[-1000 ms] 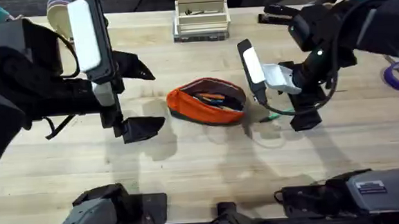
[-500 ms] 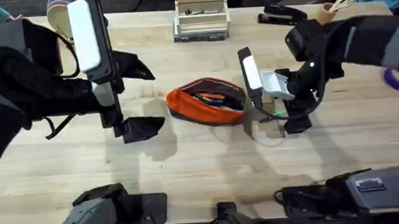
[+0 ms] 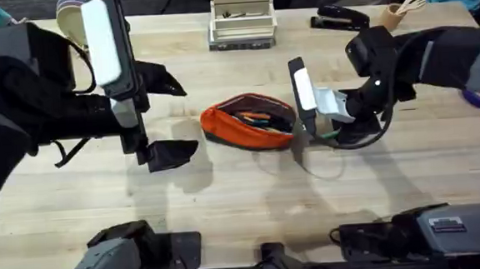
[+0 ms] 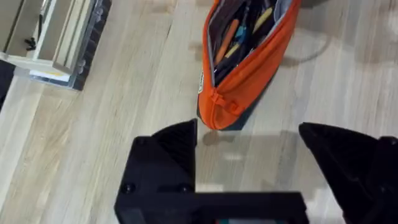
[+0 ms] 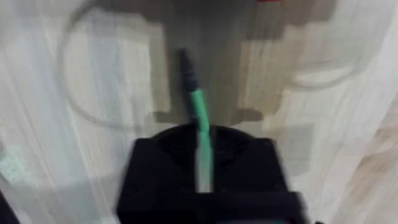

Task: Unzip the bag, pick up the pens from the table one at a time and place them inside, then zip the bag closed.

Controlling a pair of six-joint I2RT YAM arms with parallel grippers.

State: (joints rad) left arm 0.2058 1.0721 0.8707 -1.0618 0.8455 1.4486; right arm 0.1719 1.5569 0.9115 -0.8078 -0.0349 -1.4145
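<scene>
The soft orange fabric pouch with a dark grey-blue base [image 3: 249, 121] lies unzipped mid-way across the pale wooden plank bench [image 3: 227, 194], several pens already inside. Just to its right, the right tool [image 3: 317, 135] is clamped on a thin light green pen with a dark tip [image 5: 194, 106], held above the bench. To do this step well, I judge the pen should be carried lengthwise along the zipper opening and lowered tip-first, so it slips between the lips rather than bridging them. The left tool [image 4: 249, 162] hangs with its fingers apart just beside the pouch's near end, touching nothing. The right wrist view shows the grip and the pen's tip clearly; the left wrist view shows down into the pouch's mouth.
</scene>
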